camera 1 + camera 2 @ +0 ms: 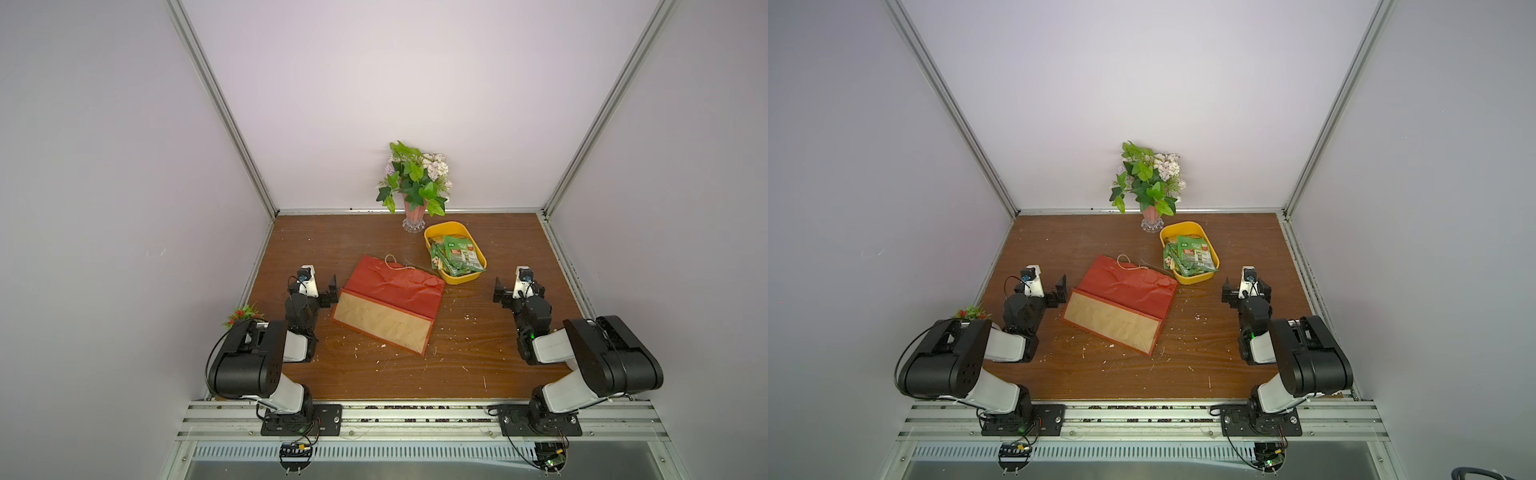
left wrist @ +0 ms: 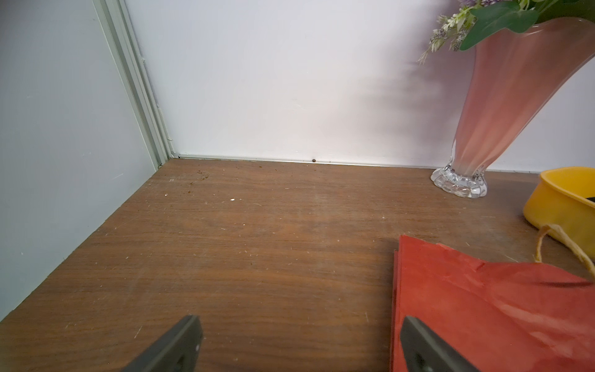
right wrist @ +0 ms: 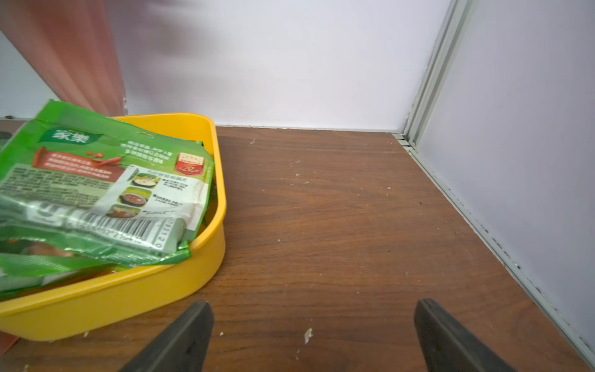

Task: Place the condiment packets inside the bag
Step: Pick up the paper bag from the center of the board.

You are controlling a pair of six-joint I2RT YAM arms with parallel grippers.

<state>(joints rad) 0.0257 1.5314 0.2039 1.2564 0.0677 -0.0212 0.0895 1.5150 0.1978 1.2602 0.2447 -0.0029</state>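
Far right of the flat bag [image 1: 390, 309], packets [image 1: 457, 257] are lying in a tub [image 1: 453, 278]; left gripper [image 1: 331, 292] and right gripper [image 1: 498, 292] are gaping wide, empty.

Both top views overlook the table [image 1: 374, 374]; low wrist cameras face the back wall [image 2: 289, 96].

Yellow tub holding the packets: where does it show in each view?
In a top view: yellow tub right of centre, beyond the bag.
In a top view: tub in the same spot.
Left wrist: tub past the bag's corner, partly cut off.
Right wrist: tub close up, condiment packets inside.
Shared landmark: pink vase beside it.
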